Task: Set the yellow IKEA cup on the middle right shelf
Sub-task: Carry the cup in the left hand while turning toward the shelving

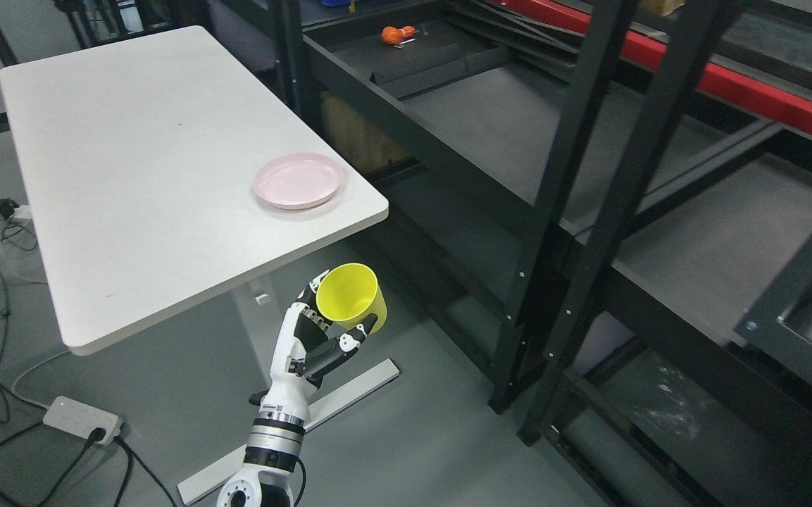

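Cup (351,294) first: your yellow cup sits clamped in the left hand (321,334), held in the air just off the near corner of the white desk (131,176), below the desk's edge as the head view shows it. Its open mouth tilts toward the camera, and the fingers (349,341) wrap its underside and back wall. You can see the arm rising from the bottom edge of the picture, left of the middle, beside the desk's leg. On the desk, near that same corner, lies a pink plate (298,181), well apart from the cup. Right of the desk stands the black shelf rack (589,211), its dark boards bare close to the desk; a small orange object (397,32) lies on a board beyond the desk's far end. A white power strip (82,420) lies on the floor under the desk's near side.
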You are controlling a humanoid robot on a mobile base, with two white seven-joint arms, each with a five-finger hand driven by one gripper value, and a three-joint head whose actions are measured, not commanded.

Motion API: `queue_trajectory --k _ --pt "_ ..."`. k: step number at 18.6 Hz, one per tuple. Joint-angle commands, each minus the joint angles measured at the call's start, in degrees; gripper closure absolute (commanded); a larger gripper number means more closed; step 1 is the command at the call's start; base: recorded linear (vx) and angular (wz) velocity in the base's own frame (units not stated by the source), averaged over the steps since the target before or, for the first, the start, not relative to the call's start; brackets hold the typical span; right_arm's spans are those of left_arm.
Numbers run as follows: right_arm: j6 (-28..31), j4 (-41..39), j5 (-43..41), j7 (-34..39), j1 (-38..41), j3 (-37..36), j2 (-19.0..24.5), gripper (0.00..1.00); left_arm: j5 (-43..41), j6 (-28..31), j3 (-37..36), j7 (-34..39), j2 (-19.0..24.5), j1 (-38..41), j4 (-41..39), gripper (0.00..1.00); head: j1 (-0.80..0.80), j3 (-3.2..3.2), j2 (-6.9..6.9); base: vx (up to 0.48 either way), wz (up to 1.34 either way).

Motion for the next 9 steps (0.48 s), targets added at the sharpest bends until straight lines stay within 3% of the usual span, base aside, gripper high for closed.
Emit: queue_trajectory --k 1,9 --pt "0.0 0.0 -1.4 -12.3 0.6 1.0 -1.0 0.01 0.0 -0.1 -2.1 -0.1 1.0 0.0 -0.4 0.98 0.0 0.0 0.0 -0.2 -0.52" --pt "0.0 0.0 -1.4 -12.3 0.6 1.0 -1.0 0.01 0.0 -0.6 -2.9 -0.1 1.0 -0.2 -0.9 0.98 0.0 0.0 0.0 -0.201 -0.66"
